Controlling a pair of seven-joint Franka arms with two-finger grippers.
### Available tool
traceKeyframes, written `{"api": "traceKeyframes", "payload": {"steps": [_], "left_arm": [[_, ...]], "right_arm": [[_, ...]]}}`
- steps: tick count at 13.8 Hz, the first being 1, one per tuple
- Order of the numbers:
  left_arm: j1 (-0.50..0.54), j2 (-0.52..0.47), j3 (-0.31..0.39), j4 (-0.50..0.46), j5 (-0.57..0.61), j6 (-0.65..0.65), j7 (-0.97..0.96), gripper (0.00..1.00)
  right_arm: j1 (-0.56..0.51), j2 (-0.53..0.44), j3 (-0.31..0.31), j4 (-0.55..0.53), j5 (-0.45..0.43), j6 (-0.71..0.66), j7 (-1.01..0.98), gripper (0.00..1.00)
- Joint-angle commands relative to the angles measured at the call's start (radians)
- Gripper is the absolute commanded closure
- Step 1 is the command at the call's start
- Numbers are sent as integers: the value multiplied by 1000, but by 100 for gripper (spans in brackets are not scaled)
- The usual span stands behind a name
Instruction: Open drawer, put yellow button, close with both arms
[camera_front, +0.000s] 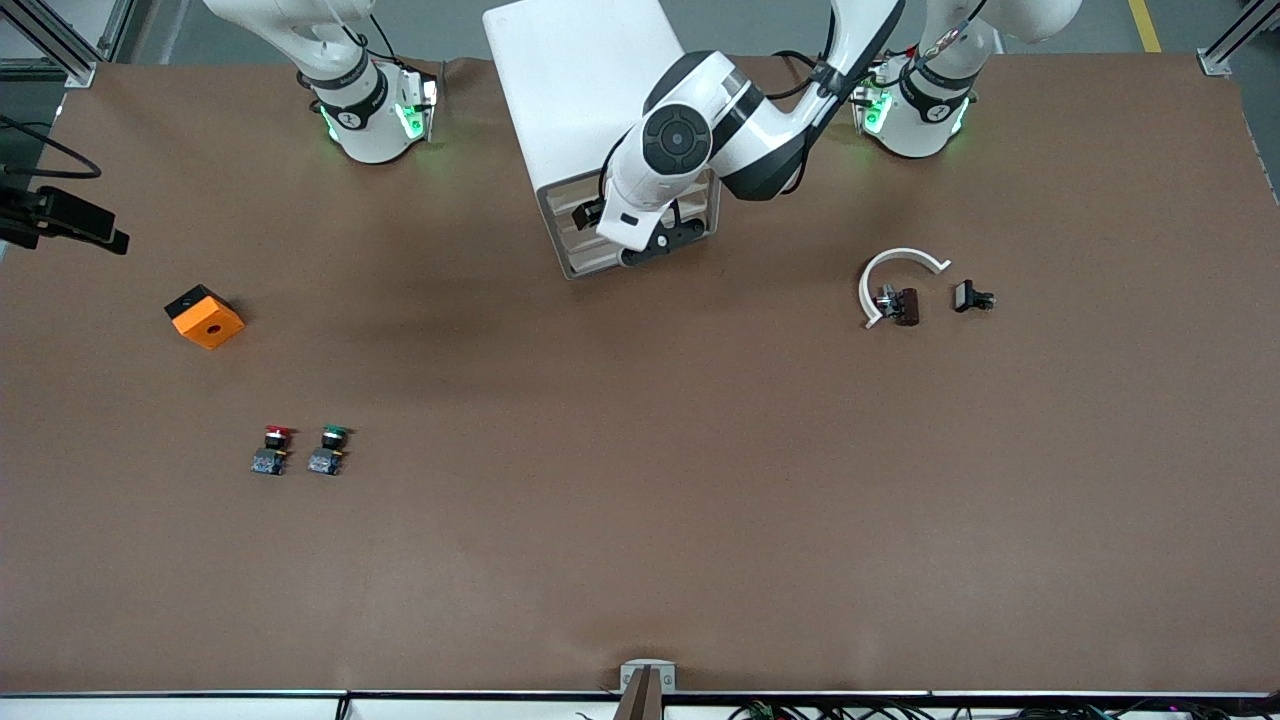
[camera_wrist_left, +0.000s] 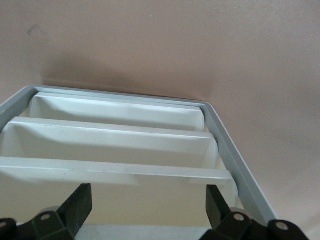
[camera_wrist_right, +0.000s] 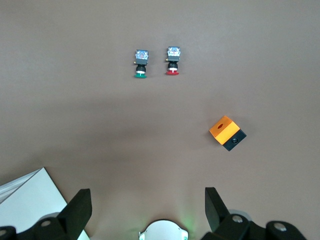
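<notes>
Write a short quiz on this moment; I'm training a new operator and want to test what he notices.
1. True or false: the red-capped button lies nearer to the front camera than the orange cube.
2. The left gripper, fingers open, is at: A) the white cabinet's drawer fronts; B) the orange cube; C) the red-capped button.
3. Fill in: the right gripper, open and up over the table at the right arm's end, looks down on the red-capped button and, beside it, a second button with a ___ cap.
Key: 1 true; 2 A; 3 green.
</notes>
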Motion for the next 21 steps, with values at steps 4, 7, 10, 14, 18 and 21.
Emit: {"api": "traceKeyframes", "payload": {"steps": [4,7,10,14,18,21], "left_arm": [[-8,25,-8,34,-35,-18,-19,0],[4,51,2,76,-17,-79,-22,0],[19,51,63,132,58,-93,-25,0],[135,30,110,230,92,-140,-16,0],[277,-21,110,347,207,-330,-5,0],[395,-125,108,347,238,-457,175,0]], "right_arm": [[-20,-82,16,-64,4,49,-5,0],[-19,-100,14,-90,4,52,-7,0],[-19,-131,14,-122,4,55,-7,0],[-19,-159,16,-156,4,61,-5,0],[-20,-194,16,-205,4,98,-5,0],[-25,-200,16,-197,4,92,-4,0]]}}
